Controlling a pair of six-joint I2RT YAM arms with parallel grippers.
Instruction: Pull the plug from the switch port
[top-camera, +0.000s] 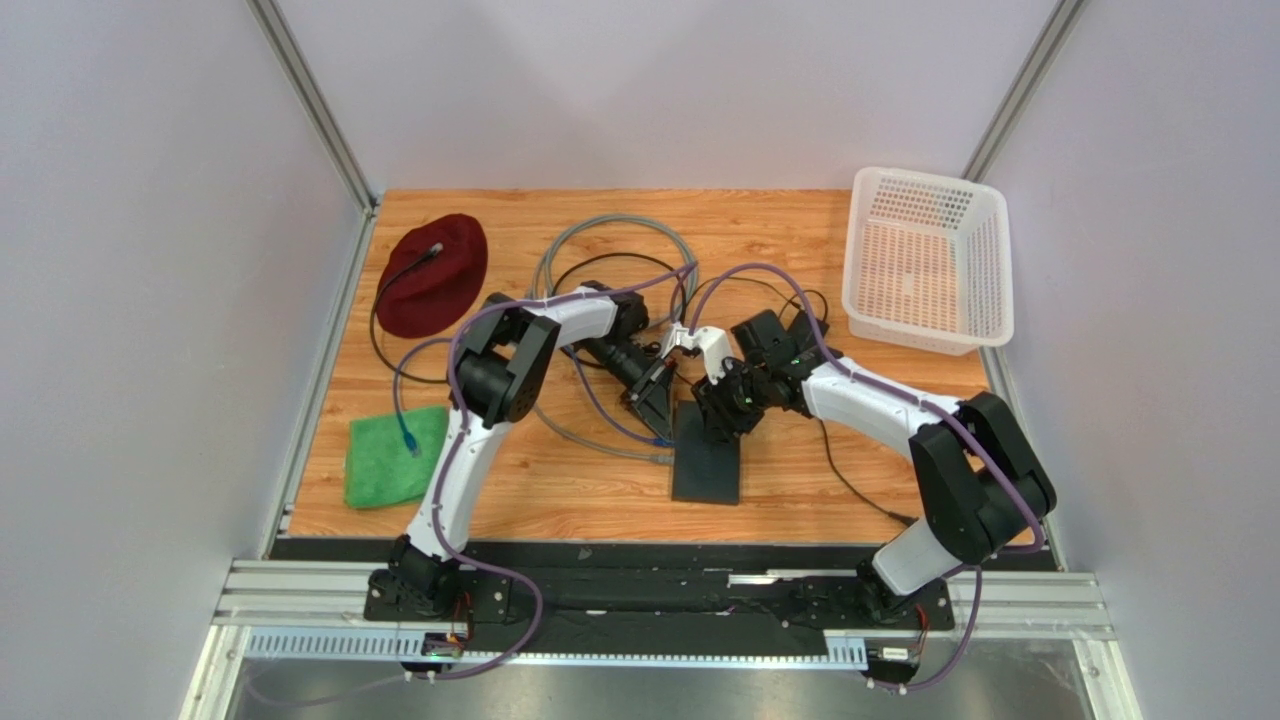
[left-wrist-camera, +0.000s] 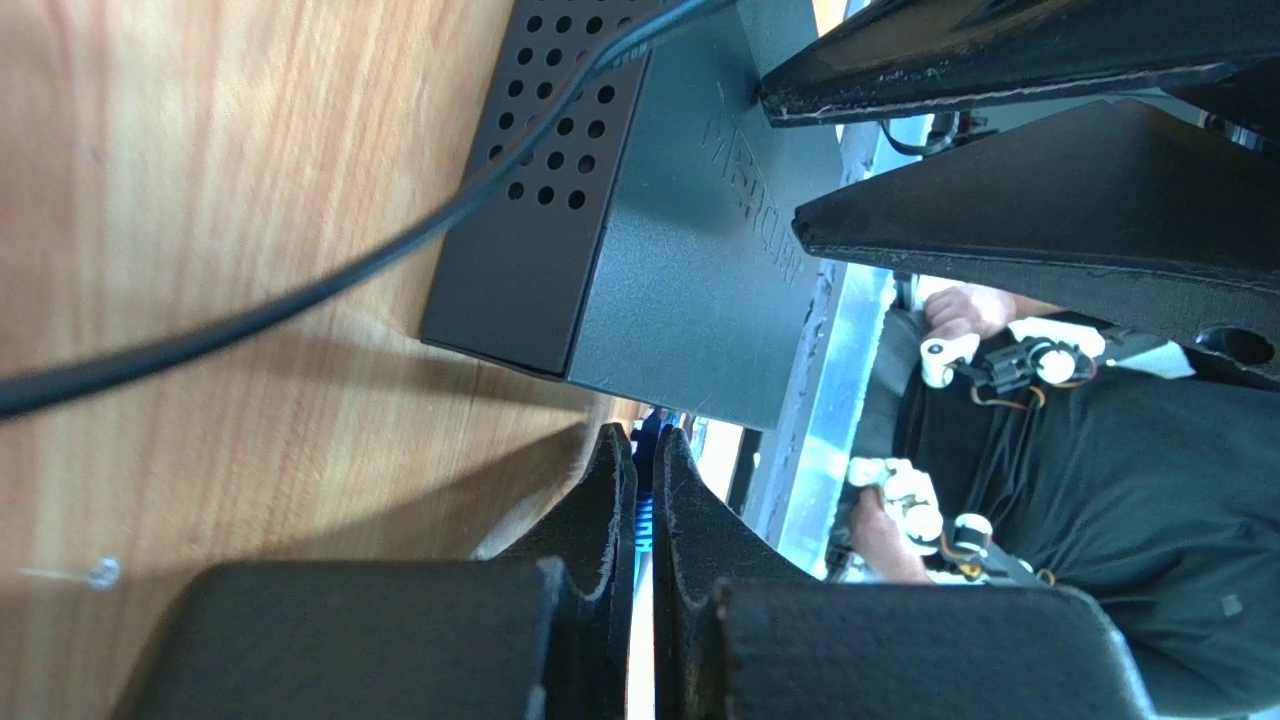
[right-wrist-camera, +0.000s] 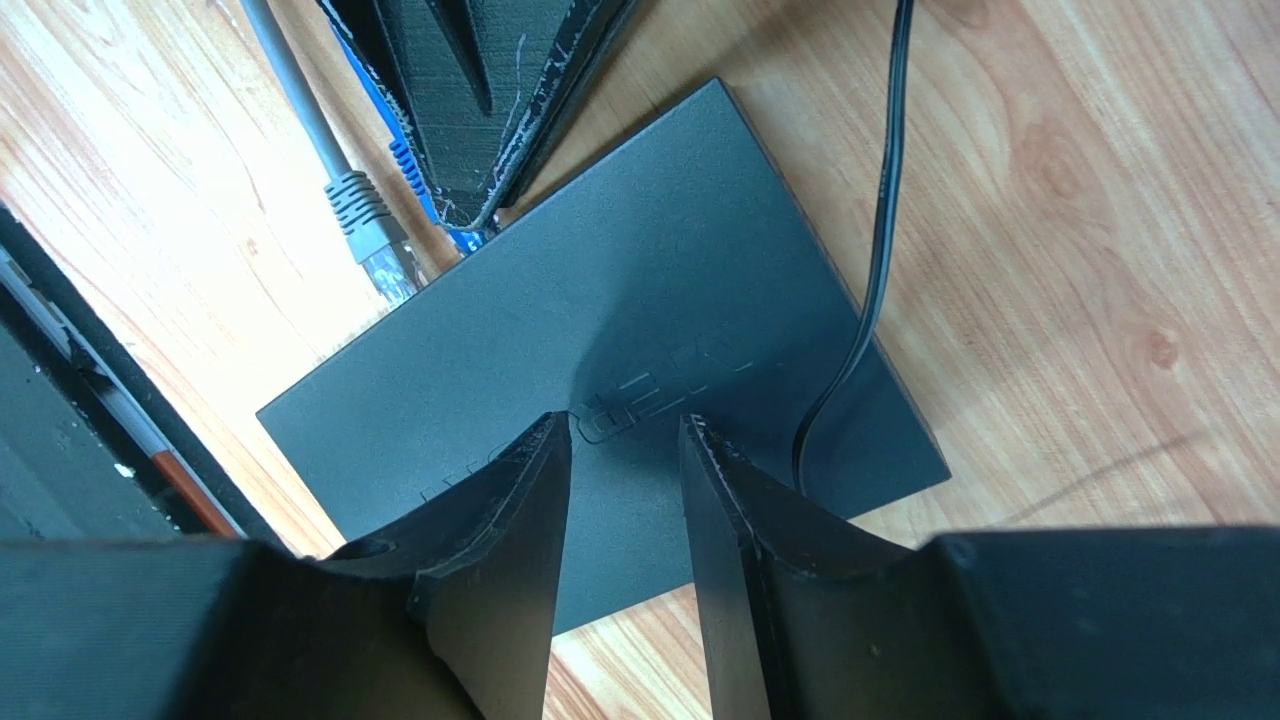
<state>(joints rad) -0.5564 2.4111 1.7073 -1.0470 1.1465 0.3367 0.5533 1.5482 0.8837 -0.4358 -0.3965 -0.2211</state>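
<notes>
Left gripper (left-wrist-camera: 642, 438): closed almost to contact and clamped on the blue plug (left-wrist-camera: 643, 518), visible as a thin blue strip between the fingers. Location of the clamp: at the long left edge of the switch (right-wrist-camera: 676, 285), with the tips just meeting that edge in the right wrist view. Seating of the plug in its port: cannot be told. Right gripper (right-wrist-camera: 624, 432): parted by a narrow gap with nothing between the fingers, tips set down on the top face of the switch beside its embossed lettering. Switch: flat on the wooden table (top-camera: 586, 492), between the two arms and near the front edge, with the gripped edge toward the left. Grey cable (right-wrist-camera: 361, 207) with a clear connector: just beside the blue plug, end at the same edge of the switch; plugged or loose, cannot be told. Black cable (right-wrist-camera: 890, 150): across the short far side of the switch, then curved onto the top face next to the right fingers. Further out, in the top view: loops of grey and black cable behind the grippers; a dark red cap (top-camera: 433, 278) at the far left; a green cloth (top-camera: 383, 465) at the near left, with a blue cable end (top-camera: 409, 438) on it; a white perforated basket (top-camera: 924, 333) at the far right corner.
</notes>
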